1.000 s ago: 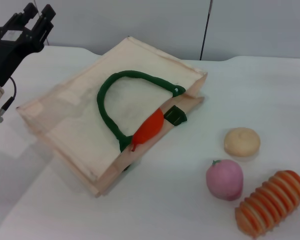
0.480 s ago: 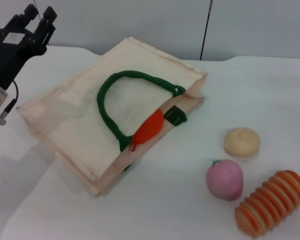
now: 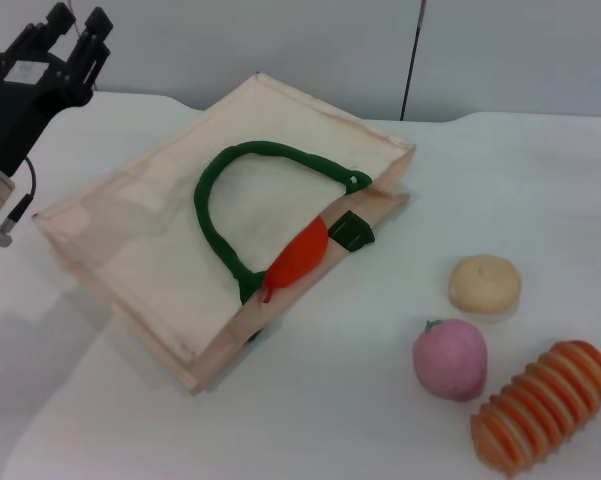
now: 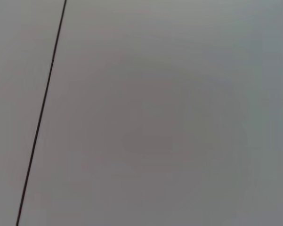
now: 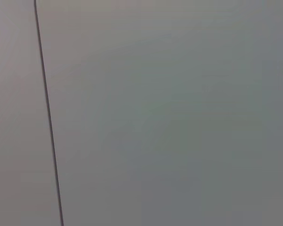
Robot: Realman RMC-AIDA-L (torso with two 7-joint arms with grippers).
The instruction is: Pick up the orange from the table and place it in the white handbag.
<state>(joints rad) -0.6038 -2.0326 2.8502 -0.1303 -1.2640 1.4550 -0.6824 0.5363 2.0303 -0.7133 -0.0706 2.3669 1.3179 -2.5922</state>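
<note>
The left gripper (image 3: 75, 22) is hanging raised at the far left of the head view, above the table (image 3: 540, 180) and off the bag's (image 3: 160, 240) far-left corner, touching nothing. Its dark fingers (image 3: 95, 25) are pointing up and away, spread part open. The right gripper is not showing in any view. Both wrist views are showing only a plain grey surface crossed by a thin dark line.

The bag is lying flat on the table, mouth facing right, its green handle (image 3: 215, 215) looping over the upper panel. A long, tapered orange-red object is sitting in the mouth, between the two panels, partly showing just beside the green tab (image 3: 351, 231).

Well apart to the right, a beige bun (image 3: 485, 283), a pink fruit (image 3: 449, 359) and a ribbed striped toy (image 3: 542, 405) are lying on the table.
</note>
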